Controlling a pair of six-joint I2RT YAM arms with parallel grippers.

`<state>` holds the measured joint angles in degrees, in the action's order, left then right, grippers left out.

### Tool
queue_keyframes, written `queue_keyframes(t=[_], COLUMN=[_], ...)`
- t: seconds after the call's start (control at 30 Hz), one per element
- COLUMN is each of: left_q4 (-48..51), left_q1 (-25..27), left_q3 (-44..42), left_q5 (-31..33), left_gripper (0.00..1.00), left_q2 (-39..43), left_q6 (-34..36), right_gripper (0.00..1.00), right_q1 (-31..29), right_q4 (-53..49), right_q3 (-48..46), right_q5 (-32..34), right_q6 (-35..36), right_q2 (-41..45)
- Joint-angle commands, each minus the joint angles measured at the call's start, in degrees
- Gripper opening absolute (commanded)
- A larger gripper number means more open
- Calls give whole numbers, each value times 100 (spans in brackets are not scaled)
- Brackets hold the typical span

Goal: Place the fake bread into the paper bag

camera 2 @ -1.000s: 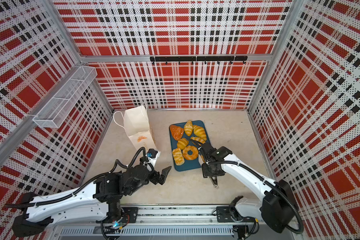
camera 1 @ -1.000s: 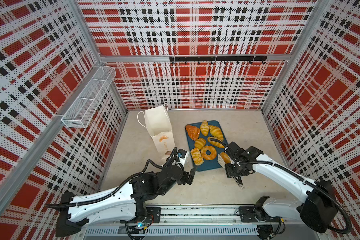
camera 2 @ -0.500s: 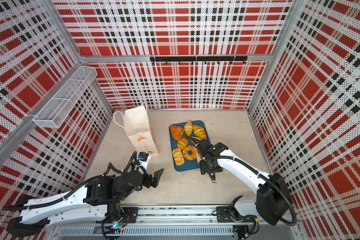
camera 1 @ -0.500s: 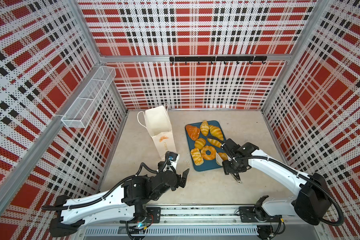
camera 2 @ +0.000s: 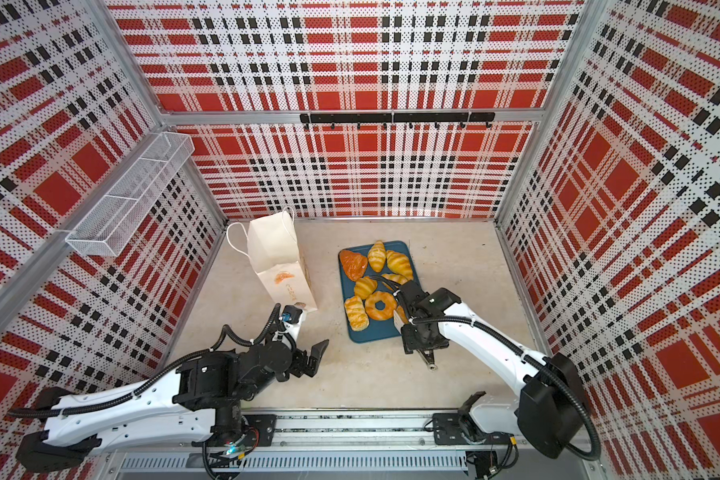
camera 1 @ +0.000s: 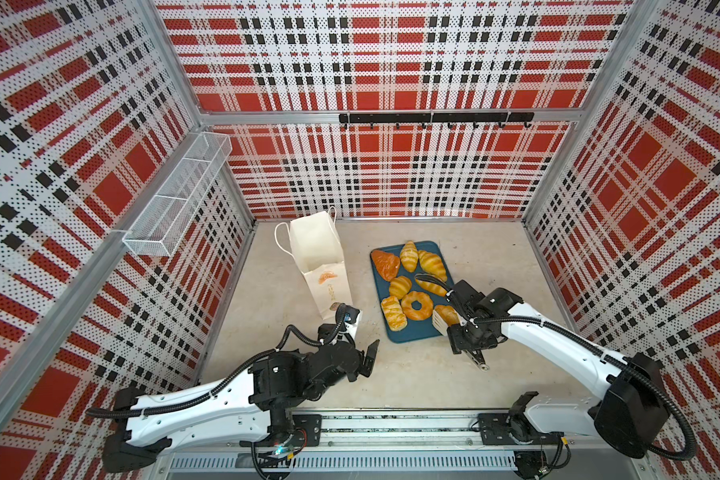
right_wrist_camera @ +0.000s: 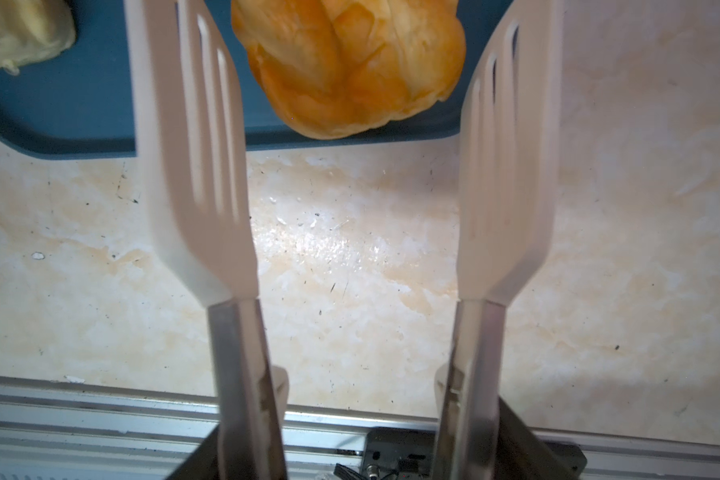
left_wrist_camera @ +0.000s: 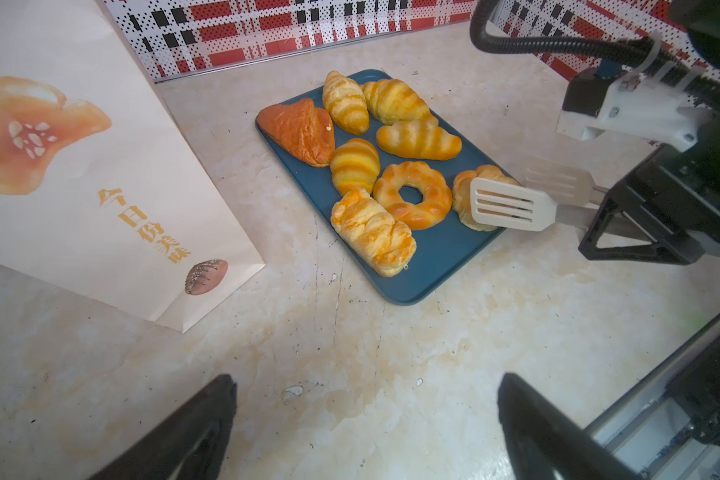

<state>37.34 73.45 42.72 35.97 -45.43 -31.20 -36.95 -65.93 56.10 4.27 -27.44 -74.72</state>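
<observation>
- Plaid-walled cell, beige worktop (camera 1: 412, 374).
- Bag (camera 1: 319, 253) stands upright near the back left corner; all eight breads lie on the tray (left_wrist_camera: 437, 253).
- Right gripper (camera 1: 468, 332) holds tongs (left_wrist_camera: 512, 203), their blades apart either side of the bun (right_wrist_camera: 350, 66) at the tray's front right corner.
- Left gripper (left_wrist_camera: 366, 428) is wide open and empty.
- Step: first pick. Next, I judge: squeeze the tongs, lift.

The paper bag (left_wrist_camera: 100, 174) carried one short line of golden Chinese characters on its side; it seemed to begin with 今日, the rest was not readable.
</observation>
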Motion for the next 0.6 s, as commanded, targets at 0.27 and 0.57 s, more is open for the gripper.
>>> queue_keyframes(t=[0.27,0.57], left_q4=[194,265], left_q1=[29,34], left_q3=[-71,-53], left_q5=[-2,-11], left_gripper=[99,99], left_q2=[94,113], left_q6=[-219,-255], right_gripper=[69,69], right_q1=[-40,-42], right_q4=[40,-46], right_q3=[161,406], right_q5=[-152,59], right_q6=[153,156], right_q2=[-271,-675])
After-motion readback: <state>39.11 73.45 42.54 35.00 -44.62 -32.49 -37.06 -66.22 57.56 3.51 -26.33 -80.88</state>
